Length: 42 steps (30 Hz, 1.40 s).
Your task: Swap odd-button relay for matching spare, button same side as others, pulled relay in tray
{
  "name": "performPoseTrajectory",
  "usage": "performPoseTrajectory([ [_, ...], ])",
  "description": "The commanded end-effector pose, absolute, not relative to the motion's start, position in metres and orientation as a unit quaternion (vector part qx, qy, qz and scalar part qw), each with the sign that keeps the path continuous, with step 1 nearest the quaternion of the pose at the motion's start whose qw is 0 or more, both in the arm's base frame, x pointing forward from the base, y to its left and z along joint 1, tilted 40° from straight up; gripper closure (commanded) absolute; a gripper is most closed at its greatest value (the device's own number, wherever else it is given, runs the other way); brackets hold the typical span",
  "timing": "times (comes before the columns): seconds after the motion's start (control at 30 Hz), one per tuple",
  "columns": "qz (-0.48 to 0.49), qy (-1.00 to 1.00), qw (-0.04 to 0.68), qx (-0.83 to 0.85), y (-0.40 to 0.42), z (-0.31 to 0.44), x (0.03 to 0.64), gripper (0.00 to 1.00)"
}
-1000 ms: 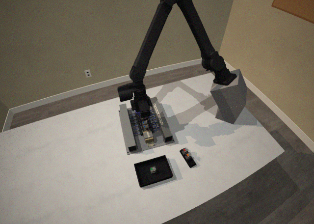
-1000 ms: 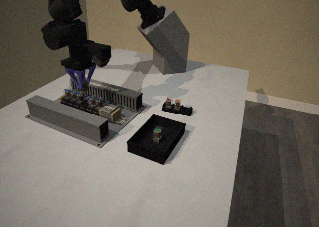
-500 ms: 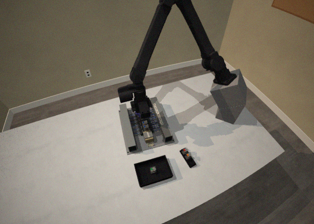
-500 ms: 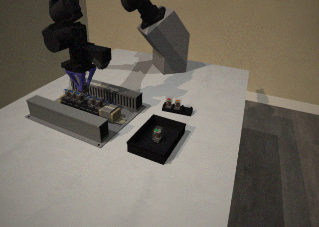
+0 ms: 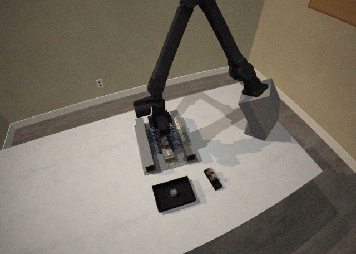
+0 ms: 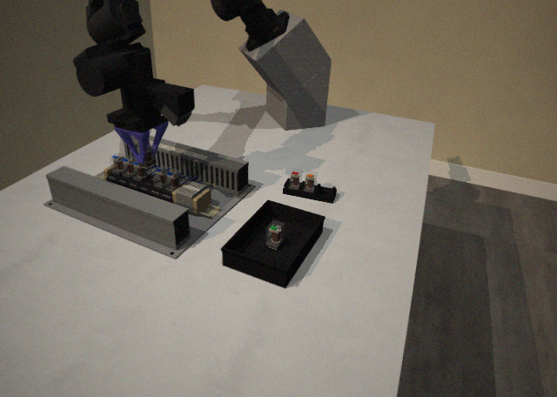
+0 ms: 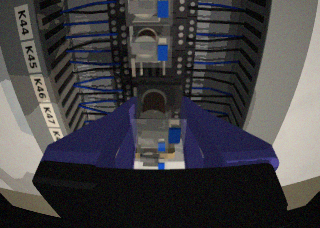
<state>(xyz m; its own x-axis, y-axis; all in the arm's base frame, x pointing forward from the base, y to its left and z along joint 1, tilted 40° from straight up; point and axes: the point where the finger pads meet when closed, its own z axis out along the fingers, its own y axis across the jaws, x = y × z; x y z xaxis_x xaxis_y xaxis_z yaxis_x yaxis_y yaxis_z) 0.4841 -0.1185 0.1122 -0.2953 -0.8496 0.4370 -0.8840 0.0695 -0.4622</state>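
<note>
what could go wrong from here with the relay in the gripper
The gripper is shut on a blue-button relay, which looks higher than its neighbours, so:

- Released too soon, it could end up proud of the row or tilted.
- The purple fingers work close to the next relays, and a nudge might tilt one.
- Wires run beside the row; a finger coming down off-line might catch them.
</note>
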Motion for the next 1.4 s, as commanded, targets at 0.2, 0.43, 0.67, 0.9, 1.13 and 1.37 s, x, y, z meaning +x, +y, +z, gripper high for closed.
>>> performPoseTrajectory([
  [0.2, 0.337, -0.729, 0.024, 0.596, -0.122, 0.104, 0.488, 1.0],
  [0.43, 0.338, -0.727, 0.022, 0.597, -0.122, 0.101, 0.49, 1.0],
  [0.67, 0.337, -0.73, 0.025, 0.594, -0.129, 0.096, 0.49, 1.0],
  [0.9, 0.34, -0.726, 0.02, 0.597, -0.124, 0.097, 0.493, 1.0],
  [1.13, 0.338, -0.726, 0.022, 0.598, -0.126, 0.092, 0.494, 1.0],
  [1.37, 0.338, -0.729, 0.023, 0.595, -0.131, 0.091, 0.494, 1.0],
])
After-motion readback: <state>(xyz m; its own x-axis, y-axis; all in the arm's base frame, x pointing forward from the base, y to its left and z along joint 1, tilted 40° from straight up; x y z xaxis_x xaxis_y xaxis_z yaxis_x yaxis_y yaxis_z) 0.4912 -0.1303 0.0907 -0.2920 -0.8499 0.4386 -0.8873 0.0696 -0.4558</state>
